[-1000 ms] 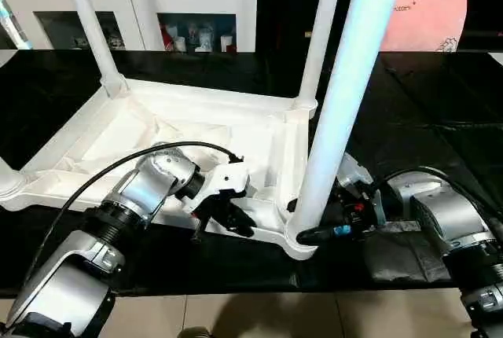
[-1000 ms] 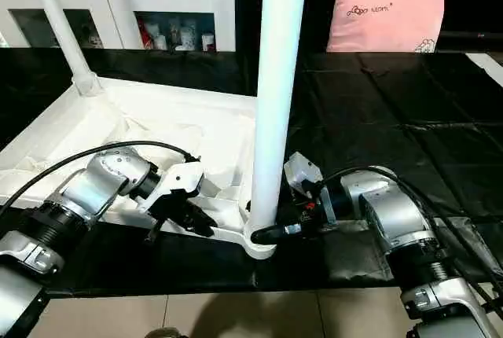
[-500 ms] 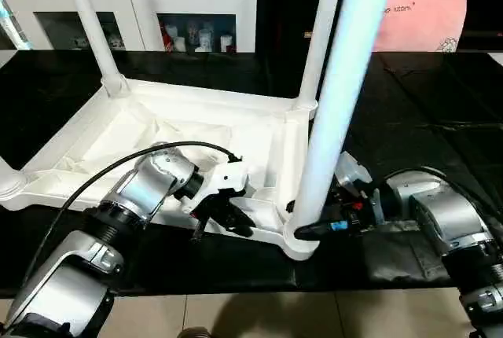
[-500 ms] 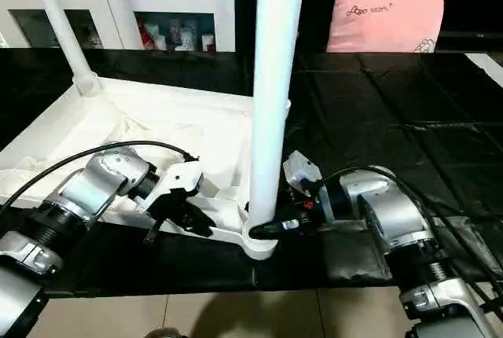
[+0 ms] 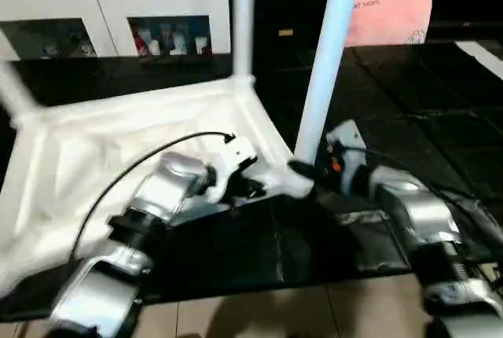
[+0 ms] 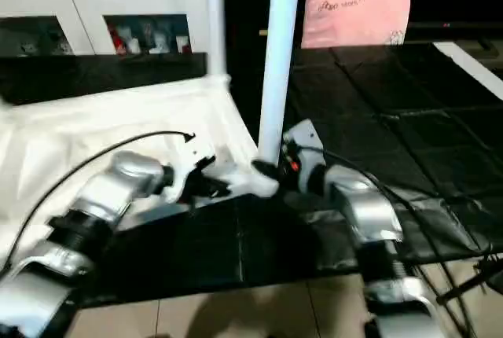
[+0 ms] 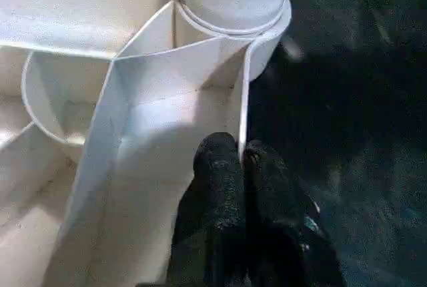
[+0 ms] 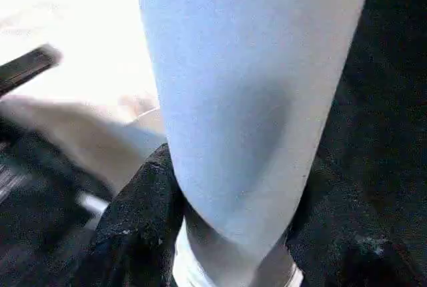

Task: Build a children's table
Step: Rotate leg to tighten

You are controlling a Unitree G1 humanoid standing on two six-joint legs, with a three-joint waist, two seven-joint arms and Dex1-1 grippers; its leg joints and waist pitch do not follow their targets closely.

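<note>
The upturned tabletop (image 5: 102,149) lies ribs-up on the black-covered table (image 5: 440,86), and the right claw (image 5: 302,169) grips the foot of a leg (image 5: 326,63) right where it enters the corner socket (image 7: 233,0), while the left claw (image 7: 230,187) is pinched closed on the thin rim wall just beside that socket. To seat the leg well, I would keep the rim pinned and press straight down along the leg without tilting it. Its long axis stands almost upright above the right claw, pointing up, as does another leg (image 5: 242,16) beyond.
</note>
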